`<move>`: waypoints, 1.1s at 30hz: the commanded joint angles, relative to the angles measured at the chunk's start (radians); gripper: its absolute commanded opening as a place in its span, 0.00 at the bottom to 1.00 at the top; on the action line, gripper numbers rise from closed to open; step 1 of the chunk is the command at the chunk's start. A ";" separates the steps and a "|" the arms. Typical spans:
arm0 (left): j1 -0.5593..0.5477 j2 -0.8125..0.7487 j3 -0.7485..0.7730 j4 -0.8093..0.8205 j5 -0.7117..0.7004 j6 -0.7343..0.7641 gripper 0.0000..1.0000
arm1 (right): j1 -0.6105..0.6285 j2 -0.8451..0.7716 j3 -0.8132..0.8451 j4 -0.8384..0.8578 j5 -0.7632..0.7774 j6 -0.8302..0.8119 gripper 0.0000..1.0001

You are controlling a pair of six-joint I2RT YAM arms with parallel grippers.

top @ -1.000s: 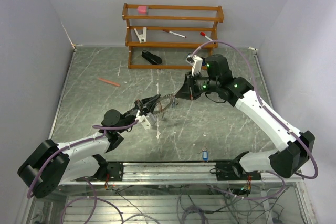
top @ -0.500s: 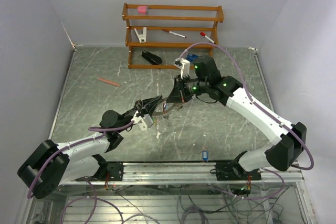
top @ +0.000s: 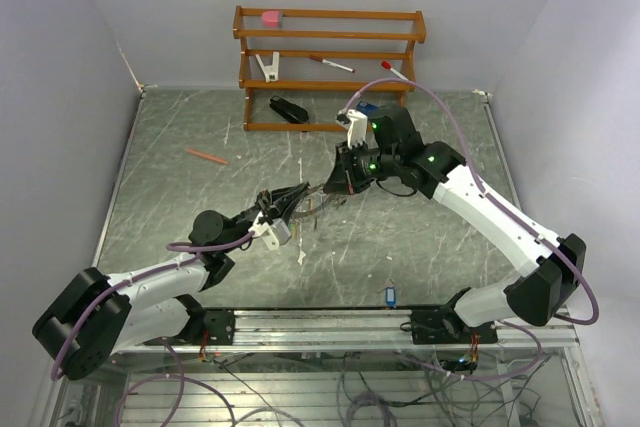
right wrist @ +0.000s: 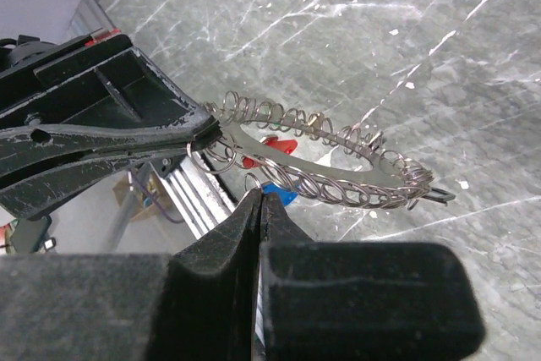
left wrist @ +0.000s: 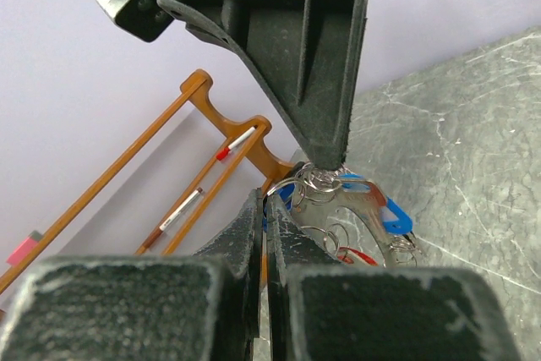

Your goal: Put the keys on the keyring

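A wooden rack (top: 330, 15) at the back of the marbled bench (top: 180, 207) carries a pink block (top: 271, 18) on its top shelf. Lower down are a white clip (top: 268, 67) and red-capped pens (top: 331, 64), and a black stapler (top: 289, 109) lies at its foot. Over the middle of the bench the two arms meet at the keyring (right wrist: 338, 177), a flat metal band fringed with wire loops and hung with a red tag (right wrist: 275, 143) and a blue tag (left wrist: 393, 213). The left gripper (right wrist: 207, 130) has its fingers clenched on the ring's edge, holding it roughly level above the surface. The right gripper (right wrist: 258, 196) has its fingers pressed together too, their tips (left wrist: 325, 145) touching the ring's loops; whether they pinch anything cannot be told. A small blue-headed key (top: 390, 296) lies alone near the bench's front edge, and an orange pencil (top: 206, 156) lies off to the left.
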 commanded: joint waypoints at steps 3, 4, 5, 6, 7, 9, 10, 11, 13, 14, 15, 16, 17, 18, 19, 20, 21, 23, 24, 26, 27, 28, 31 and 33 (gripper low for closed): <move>0.002 -0.025 0.027 0.103 0.047 -0.020 0.07 | 0.000 0.011 0.062 -0.024 0.051 -0.010 0.00; 0.002 -0.026 0.028 0.099 0.053 -0.022 0.07 | 0.002 0.013 0.069 -0.024 0.052 -0.010 0.00; 0.002 -0.026 0.028 0.093 0.056 -0.023 0.07 | 0.001 0.014 0.075 -0.025 0.051 -0.009 0.00; 0.001 -0.026 0.030 0.089 0.058 -0.022 0.07 | 0.000 0.016 0.079 -0.025 0.051 -0.009 0.00; 0.001 -0.025 0.030 0.087 0.059 -0.021 0.07 | 0.002 0.018 0.081 -0.024 0.051 -0.009 0.00; 0.001 -0.022 0.031 0.091 0.058 -0.020 0.07 | 0.001 0.019 0.083 -0.028 0.053 -0.010 0.00; 0.000 -0.020 0.032 0.091 0.055 -0.019 0.07 | 0.001 0.019 0.083 -0.031 0.057 -0.010 0.00; -0.001 -0.021 0.034 0.089 0.055 -0.018 0.07 | 0.000 0.017 0.080 -0.031 0.058 -0.009 0.00; 0.000 -0.024 0.036 0.082 0.060 -0.012 0.07 | 0.001 0.016 0.077 -0.028 0.057 -0.006 0.00; 0.000 -0.024 0.037 0.079 0.061 -0.009 0.07 | 0.000 0.017 0.079 -0.027 0.054 -0.005 0.00; 0.000 -0.022 0.038 0.077 0.060 -0.008 0.07 | 0.001 0.018 0.079 -0.028 0.051 -0.004 0.00; -0.001 -0.022 0.040 0.074 0.055 -0.008 0.07 | 0.003 0.018 0.080 -0.029 0.049 -0.004 0.00; -0.001 -0.022 0.041 0.073 0.050 -0.007 0.07 | 0.004 0.019 0.080 -0.031 0.050 -0.004 0.00; -0.001 -0.021 0.043 0.069 0.047 -0.006 0.07 | 0.005 0.016 0.080 -0.034 0.051 -0.004 0.00; 0.000 -0.019 0.044 0.064 0.045 -0.003 0.07 | 0.005 0.014 0.080 -0.034 0.052 -0.003 0.00; 0.001 -0.019 0.044 0.060 0.045 -0.001 0.07 | 0.007 0.012 0.079 -0.033 0.051 -0.003 0.00; 0.000 -0.019 0.044 0.057 0.048 0.001 0.07 | 0.008 0.010 0.081 -0.030 0.047 -0.001 0.00; 0.000 -0.015 0.045 0.058 0.050 0.003 0.07 | 0.013 0.008 0.081 -0.025 0.036 0.005 0.00; 0.000 -0.014 0.047 0.057 0.047 0.003 0.07 | 0.016 0.009 0.082 -0.022 0.034 0.006 0.00; 0.000 -0.012 0.052 0.051 0.041 0.006 0.07 | 0.025 0.008 0.078 -0.020 0.031 0.007 0.00; 0.000 -0.010 0.053 0.050 0.039 0.008 0.07 | 0.027 0.007 0.077 -0.020 0.031 0.007 0.00; -0.001 -0.010 0.054 0.050 0.038 0.010 0.07 | 0.029 0.006 0.076 -0.018 0.029 0.008 0.00; 0.000 -0.012 0.055 0.046 0.035 0.013 0.07 | 0.034 0.004 0.073 -0.021 0.026 0.006 0.00; -0.001 -0.012 0.055 0.045 0.036 0.012 0.07 | 0.036 0.003 0.073 -0.023 0.027 0.007 0.00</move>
